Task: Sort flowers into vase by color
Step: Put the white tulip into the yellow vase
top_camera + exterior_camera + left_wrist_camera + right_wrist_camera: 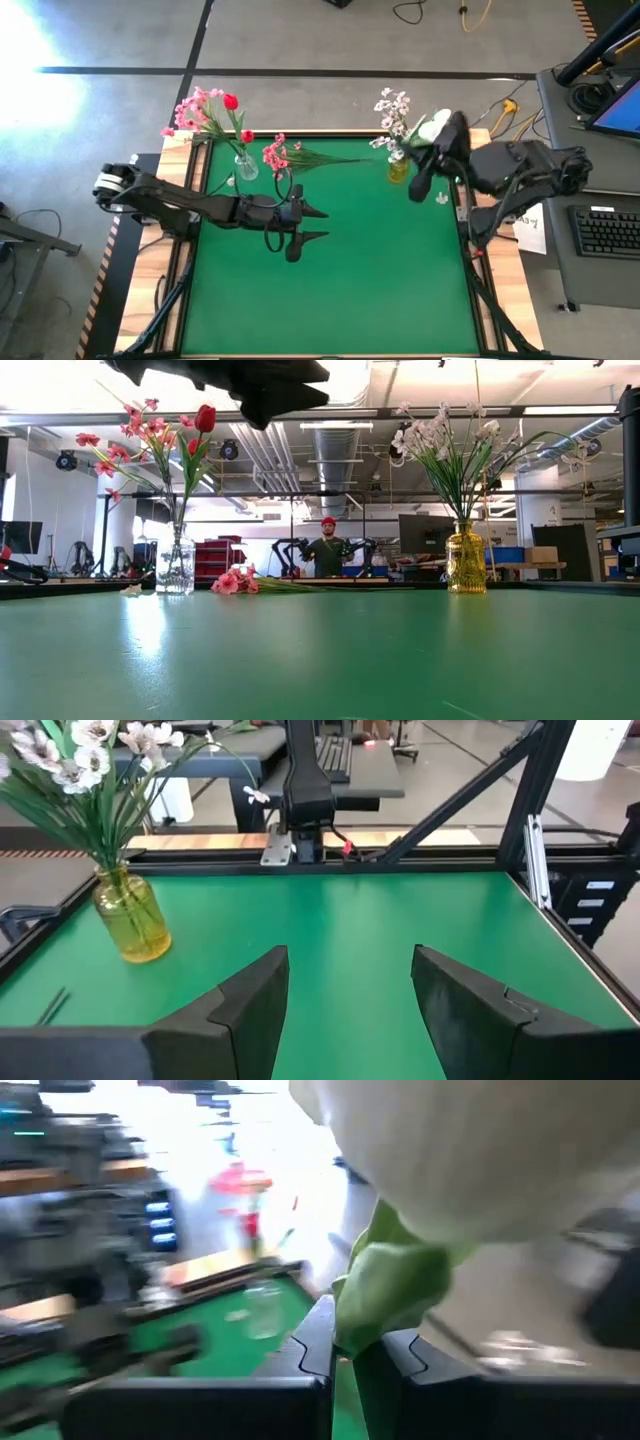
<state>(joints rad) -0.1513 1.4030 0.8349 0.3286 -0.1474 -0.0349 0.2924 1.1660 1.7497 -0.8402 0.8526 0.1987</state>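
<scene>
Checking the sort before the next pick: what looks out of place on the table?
One pink spray lies flat on the green mat beside the clear vase, not in it. The left gripper hovers open nearby. The right gripper holds a white tulip near the yellow vase, not yet placed.

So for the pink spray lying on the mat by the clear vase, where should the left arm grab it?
Probably on the bare green stem, not the pink blossoms. The spray lies flat with its blossoms beside the clear vase and its stem trailing toward the yellow vase. The left gripper, jaws open, sits just in front of it, so coming straight down across the stem looks cleanest.
</scene>
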